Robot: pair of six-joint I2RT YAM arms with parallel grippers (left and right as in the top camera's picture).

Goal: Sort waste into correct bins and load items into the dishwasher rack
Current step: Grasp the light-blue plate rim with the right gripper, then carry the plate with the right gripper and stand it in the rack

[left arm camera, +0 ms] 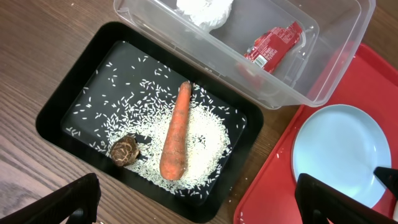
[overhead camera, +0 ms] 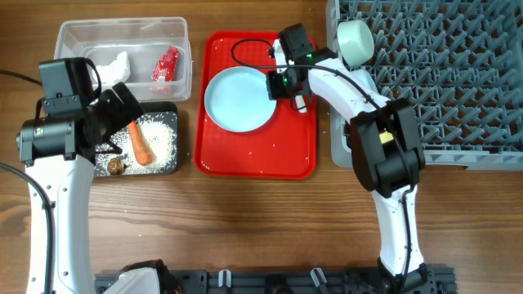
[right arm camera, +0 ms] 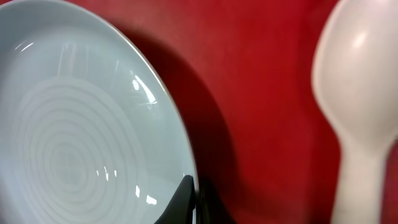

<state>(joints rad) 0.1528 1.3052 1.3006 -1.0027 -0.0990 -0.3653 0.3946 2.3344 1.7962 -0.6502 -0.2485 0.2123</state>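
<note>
The pale blue plate [overhead camera: 237,98] lies on the flat red tray [overhead camera: 257,163]. My right gripper [overhead camera: 278,86] is shut on the plate's right rim; the right wrist view shows its fingers [right arm camera: 194,199] pinching the plate [right arm camera: 74,124] edge, with the white spoon [right arm camera: 360,93] beside it on the tray. My left gripper [left arm camera: 199,208] is open and empty above the black tray [left arm camera: 62,106], which holds the carrot [left arm camera: 176,134], rice [left arm camera: 205,137] and a brown scrap [left arm camera: 125,150]. The clear tub [left arm camera: 336,68] holds the napkin [left arm camera: 205,9] and the red wrapper [left arm camera: 273,45].
The grey dishwasher rack [overhead camera: 458,82] fills the right side, with a pale bowl [overhead camera: 355,39] standing at its far-left corner. A few rice grains lie on the red tray. Bare wooden table runs along the front.
</note>
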